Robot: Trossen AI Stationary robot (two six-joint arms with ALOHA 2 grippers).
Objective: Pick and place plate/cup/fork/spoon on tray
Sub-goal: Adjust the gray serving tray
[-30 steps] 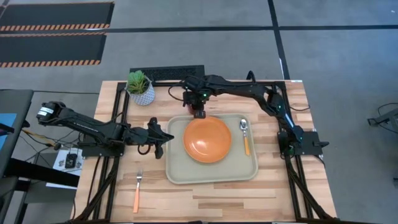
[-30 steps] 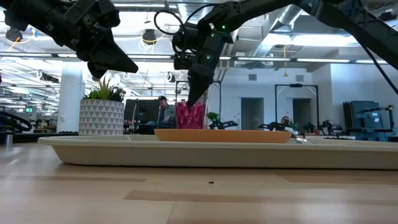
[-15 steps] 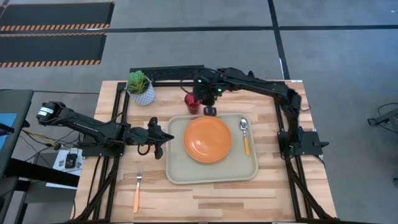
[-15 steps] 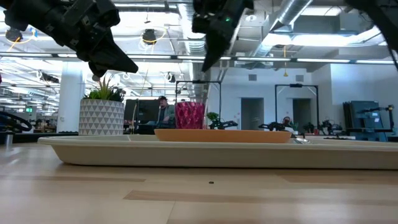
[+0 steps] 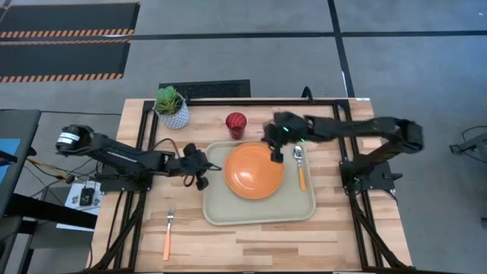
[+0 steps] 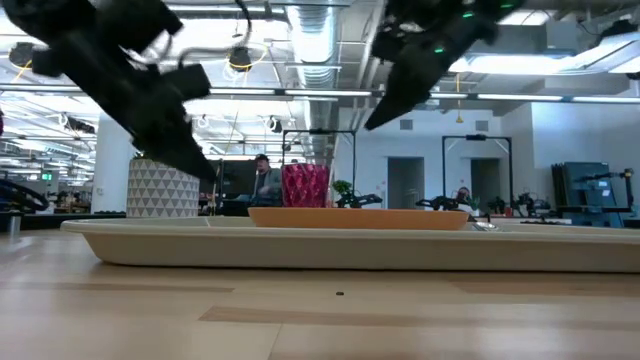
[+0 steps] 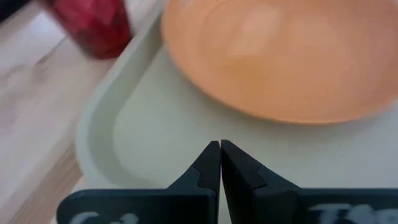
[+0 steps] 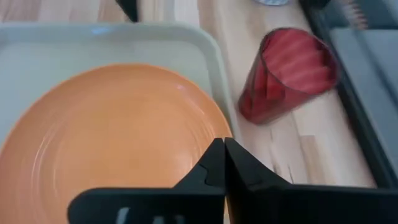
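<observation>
Tray (image 5: 217, 209): plate (image 5: 253, 170) fills middle, spoon (image 5: 300, 164) along right side; near strip and left strip bare. Right tool (image 5: 275, 156) hangs over plate's far-right edge. Left tool (image 5: 201, 180) just beside tray's left rim. Cup (image 5: 236, 124) and plant pot (image 5: 174, 114) crowd far desk (image 5: 251, 247) edge. Fork (image 5: 168, 232) alone on open near-left desk.

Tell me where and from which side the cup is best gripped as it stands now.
The cup stands upright on the table just beyond the tray, mouth open upward. Probably best to come straight down and pinch its rim with one finger inside, one outside. A side grip across the body also looks workable, since nothing crowds it.
</observation>
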